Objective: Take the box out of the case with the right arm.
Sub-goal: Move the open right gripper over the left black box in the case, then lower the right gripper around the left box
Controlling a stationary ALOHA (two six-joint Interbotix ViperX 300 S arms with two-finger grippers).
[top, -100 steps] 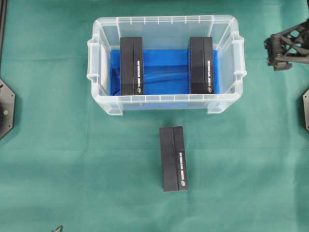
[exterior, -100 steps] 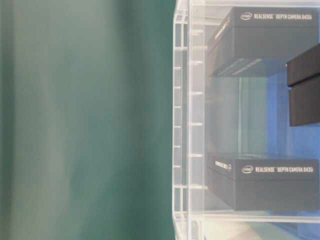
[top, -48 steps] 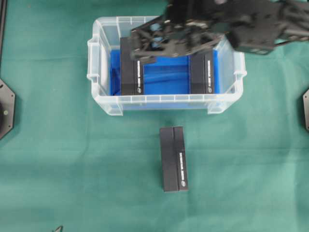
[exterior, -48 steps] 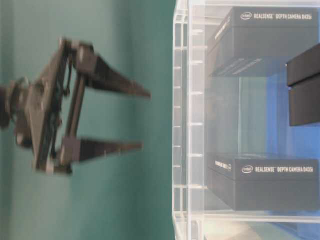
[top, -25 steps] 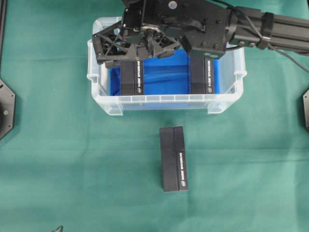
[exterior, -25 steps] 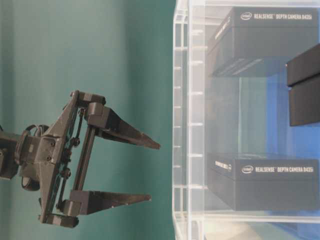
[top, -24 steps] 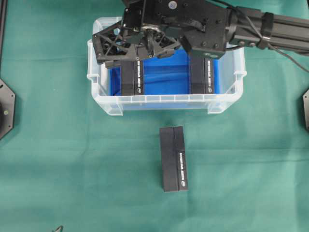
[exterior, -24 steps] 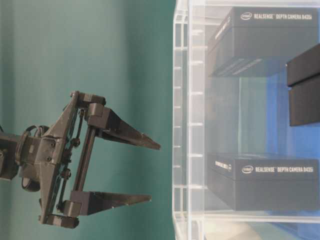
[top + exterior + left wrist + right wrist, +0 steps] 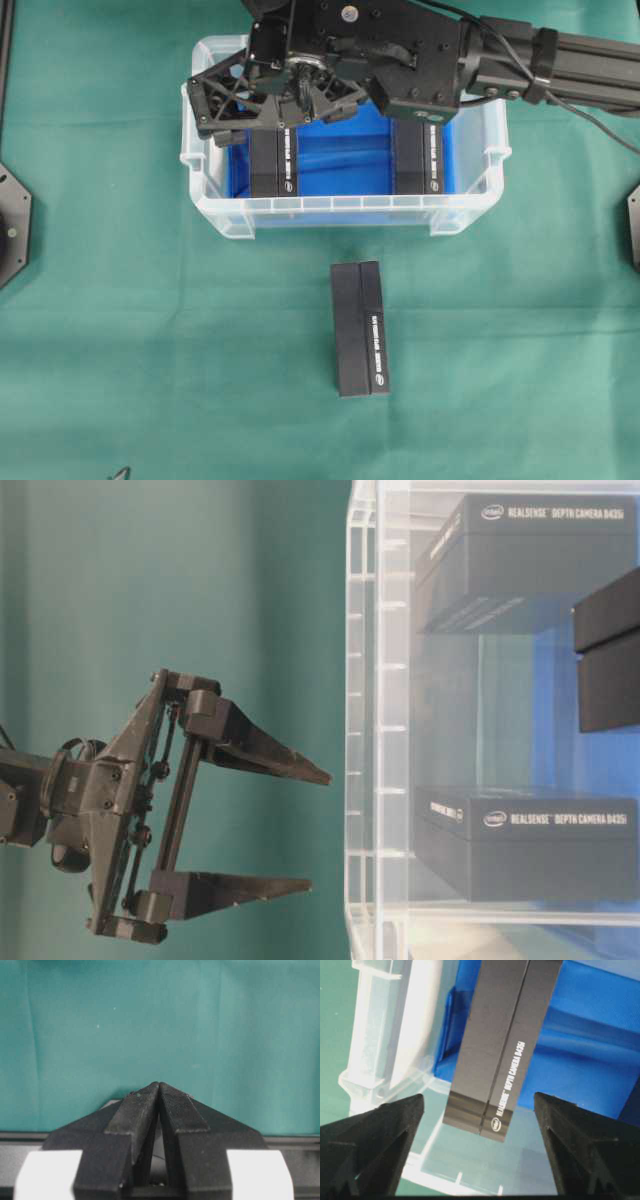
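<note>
The right gripper point(image 9: 262, 112) is being held wide open, gripping nothing, above the box point(image 9: 273, 152) standing at nine o'clock inside the case point(image 9: 346, 208), so that both jaws can straddle it, while the left gripper point(image 9: 159, 1091) is being kept closed.

Two boxes point(image 9: 273, 160) point(image 9: 418, 155) in the case point(image 9: 340, 210), third box point(image 9: 360, 328) on the table before it
</note>
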